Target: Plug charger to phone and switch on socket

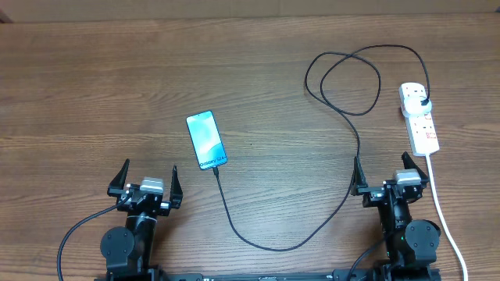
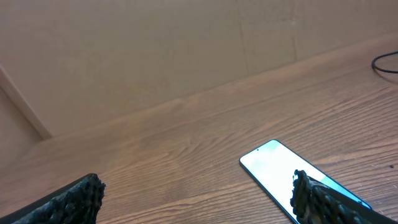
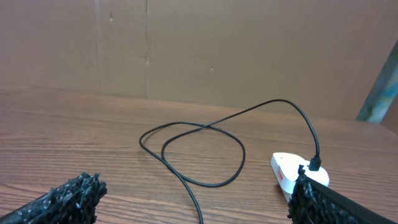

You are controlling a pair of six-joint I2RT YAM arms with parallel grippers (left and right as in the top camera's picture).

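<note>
Wood-grain surface (image 1: 94, 86) is filling the overhead view. The phone (image 1: 206, 140) is lying flat left of centre, screen up, tilted slightly. The charger (image 1: 266, 246) is meeting the phone's near edge with its tip, though I cannot tell whether it is fully seated. From there it is sweeping toward the arms, rising on the right, looping once and ending at a black plug (image 1: 423, 102) sitting in the power strip (image 1: 420, 123). The strip is lying at the far right, and its white cord (image 1: 445, 215) is trailing past the right arm. The left hand (image 1: 149, 176) is hovering near the phone with its fingers spread apart, holding nothing. The right hand (image 1: 383, 173) is likewise standing open and empty, beside the cable.

Left wrist camera is showing the left hand (image 2: 198, 183) wide open, with the phone (image 2: 277, 168) lying just ahead of its right finger (image 2: 320, 199).

Right wrist camera is showing the right hand (image 3: 196, 186) open, the charger (image 3: 205, 127) looping ahead of it, and the power strip (image 3: 287, 169) peeking out behind the right finger (image 3: 323, 199).
</note>
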